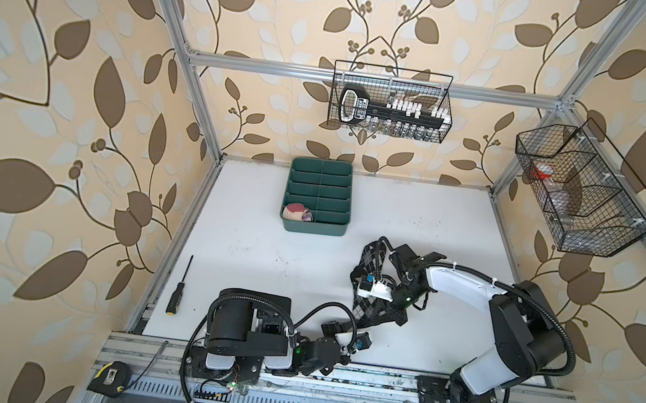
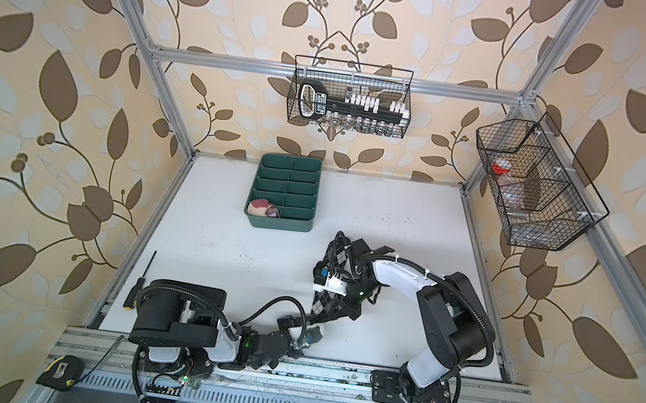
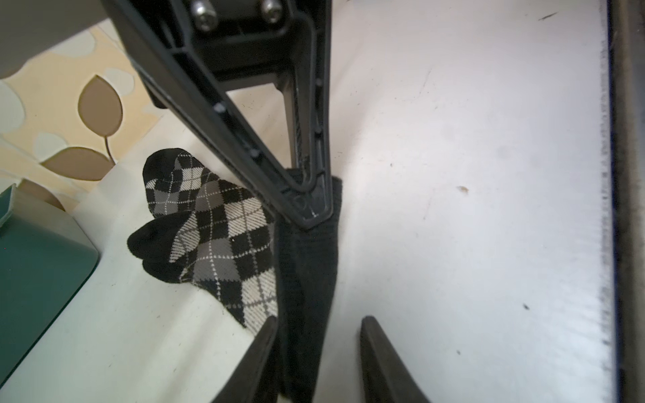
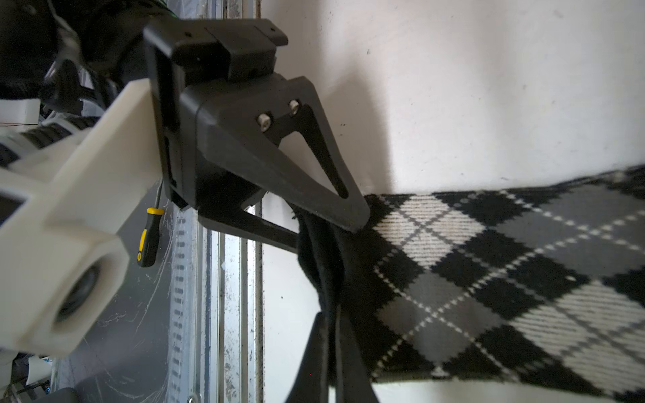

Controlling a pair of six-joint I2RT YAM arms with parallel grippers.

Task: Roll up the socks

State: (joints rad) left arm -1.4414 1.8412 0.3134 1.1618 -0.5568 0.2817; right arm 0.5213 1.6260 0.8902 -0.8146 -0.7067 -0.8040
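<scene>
1. Where the white table (image 1: 255, 261) runs between the two arms, the argyle sock (image 3: 223, 237) lies on it. Its foot points toward the back wall and its black cuff toward the robot's bases.
2. The right gripper (image 3: 309, 213) has its fingers pressed together on that black cuff. The right wrist view shows the fabric bunched and pinched between its fingers (image 4: 310, 356).
3. The left gripper (image 3: 319, 319) sits at the same cuff, on the side nearer the front rail. Its fingers stand partly apart, astride the cuff. One finger is against the fabric, and bare table shows between the cuff and the other finger, so it grips nothing.
4. In both top views the fingertips are mostly hidden under the wrists and cameras, so contact there is hard to judge.
5. The beige sock (image 1: 297, 212) sits rolled up in the green tray (image 1: 313, 228). It is in the left compartment of the row nearest the robot, well apart from the argyle sock.
</scene>
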